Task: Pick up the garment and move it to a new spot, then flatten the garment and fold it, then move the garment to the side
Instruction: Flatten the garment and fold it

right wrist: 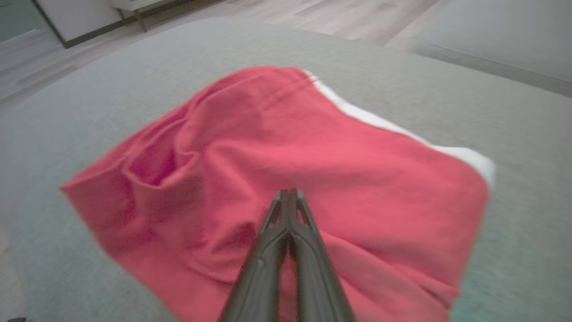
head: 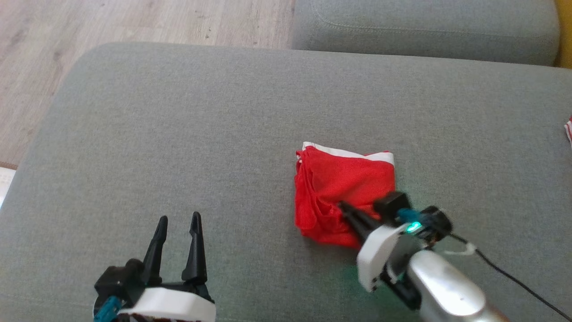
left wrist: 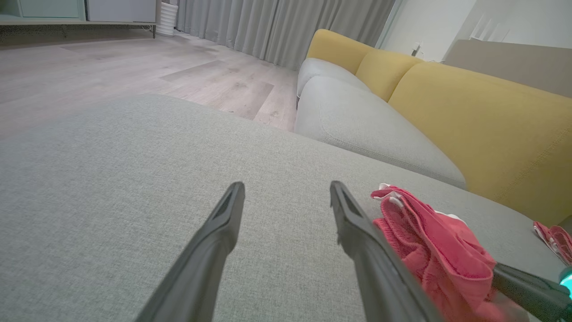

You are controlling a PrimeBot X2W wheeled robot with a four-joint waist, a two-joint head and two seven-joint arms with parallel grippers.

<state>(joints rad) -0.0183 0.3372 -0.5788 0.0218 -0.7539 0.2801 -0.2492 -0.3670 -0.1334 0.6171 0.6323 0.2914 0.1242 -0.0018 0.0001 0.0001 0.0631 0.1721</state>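
Observation:
The garment (head: 344,188) is red with a white band along its far edge and lies folded into a rough square on the grey cushion (head: 178,112). My right gripper (head: 342,205) reaches in from the lower right with its fingers pressed together on the garment's near part. In the right wrist view the gripper (right wrist: 288,192) is shut, tips meeting on the red cloth (right wrist: 313,134), which bunches beside them. My left gripper (head: 178,218) stands open at the lower left, apart from the garment. The left wrist view has its gripper (left wrist: 287,185) open over bare cushion, with the garment (left wrist: 429,241) to the right.
Another red and white cloth (head: 568,129) lies at the cushion's right edge. A second grey seat (head: 424,27) sits beyond, with yellow backrests (left wrist: 469,125) behind it. Wooden floor (head: 134,22) lies past the cushion's far left edge. A black cable (head: 514,277) trails from my right wrist.

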